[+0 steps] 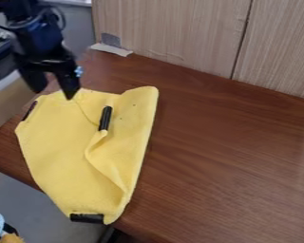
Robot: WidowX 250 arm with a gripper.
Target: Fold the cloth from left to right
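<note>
The yellow cloth [65, 152] lies on the left part of the brown table, creased, with a raised fold running down its right half. Black strips mark its upper left edge, its bottom end and a spot near the upper middle. The black gripper [53, 92] hangs at the cloth's top left edge, its two fingers spread apart with nothing seen between them. Whether the fingertips touch the cloth, I cannot tell.
The wooden table [224, 166] extends to the right of the cloth. A wood-grain panel [174, 33] stands along its back edge, with tape [111, 49] at its lower left corner. The table's front left edge runs beneath the cloth's lower part.
</note>
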